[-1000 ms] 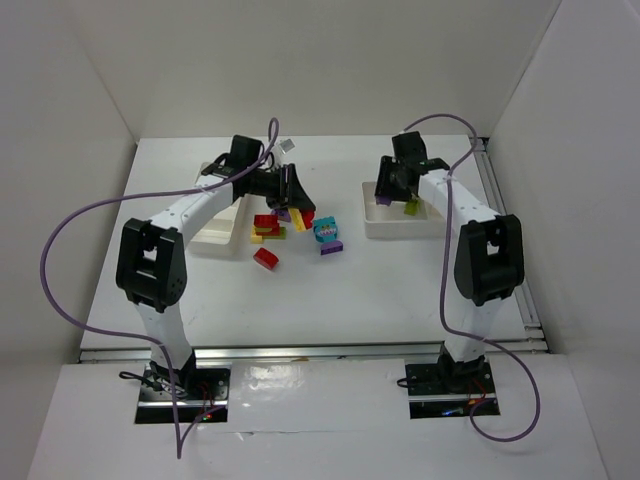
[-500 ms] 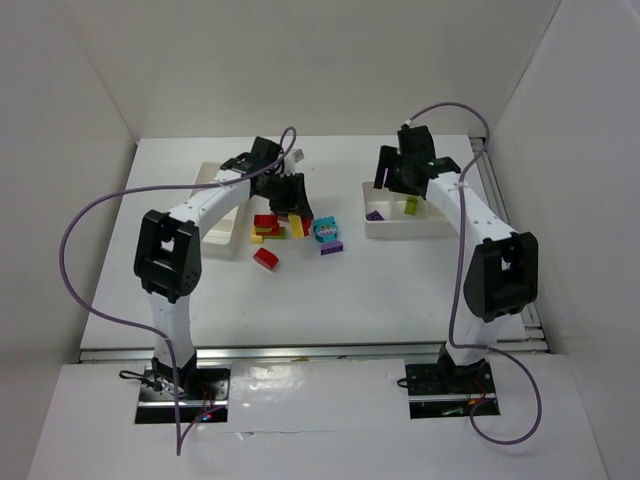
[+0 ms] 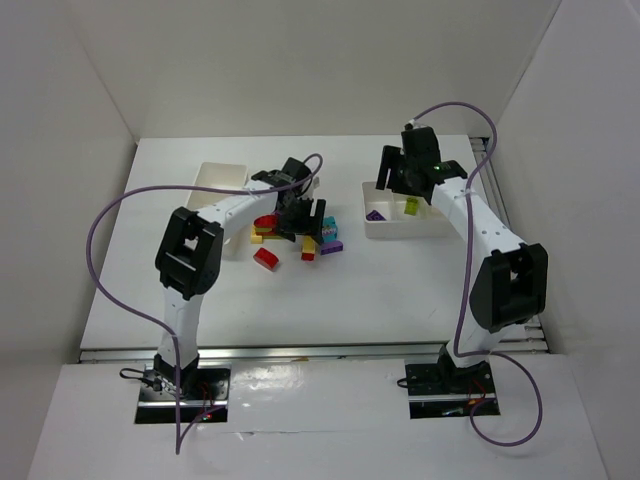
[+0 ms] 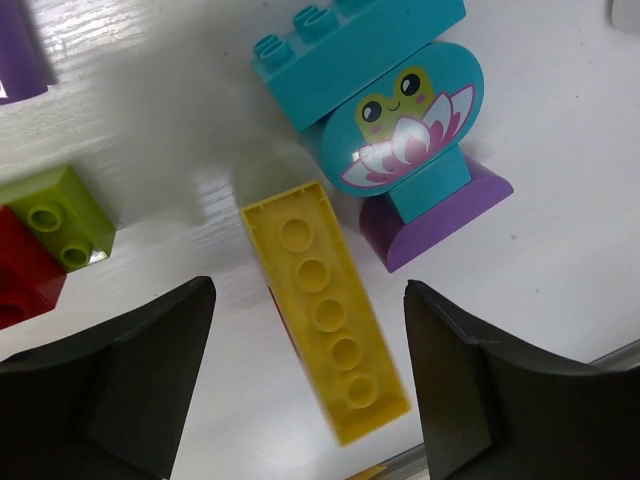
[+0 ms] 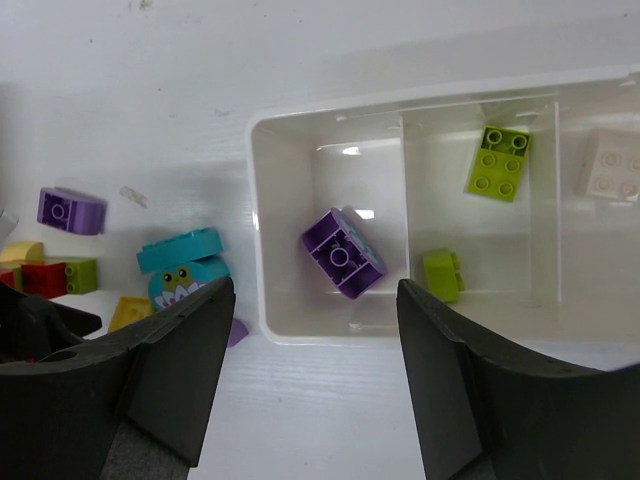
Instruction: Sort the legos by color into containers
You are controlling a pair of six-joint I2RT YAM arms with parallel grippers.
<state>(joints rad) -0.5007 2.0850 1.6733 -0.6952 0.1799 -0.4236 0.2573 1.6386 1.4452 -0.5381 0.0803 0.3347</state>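
— Now, the left tool (image 4: pixel 308 292): condition?
— Jaws apart, gripping nothing. It hangs over the loose legos (image 3: pixel 290 232) on the worktop (image 3: pixel 400 290). A long yellow brick (image 4: pixel 325 320) lies between its fingers (image 4: pixel 120 380), its hollow underside showing, clear of both.
— Neighbouring pieces?
— A cyan brick (image 4: pixel 400 120) bearing a frog picture sits just beyond the yellow brick, with a rounded purple piece (image 4: pixel 445 215) against it. To one side, a lime green brick (image 4: pixel 60 215) touches a red brick (image 4: pixel 20 280). Seen from above, a second red brick (image 3: pixel 266 258) lies slightly apart on the near side of the heap.
— And the right tool (image 5: pixel 315 292)?
— Likewise apart, with nothing between the jaws. It hovers above the right tray (image 5: pixel 283 200).
— Contents of that tray?
— Three compartments. The one nearest the heap holds a single purple brick (image 5: pixel 343 253). The middle one holds two lime green pieces (image 5: pixel 498 160), apart from each other. The far one holds a pale brick (image 5: pixel 610 165), cut off by the edge of view.
— The left tray (image 3: pixel 215 180)?
— On the other side of the heap, partly behind the left arm. Its contents cannot be made out.
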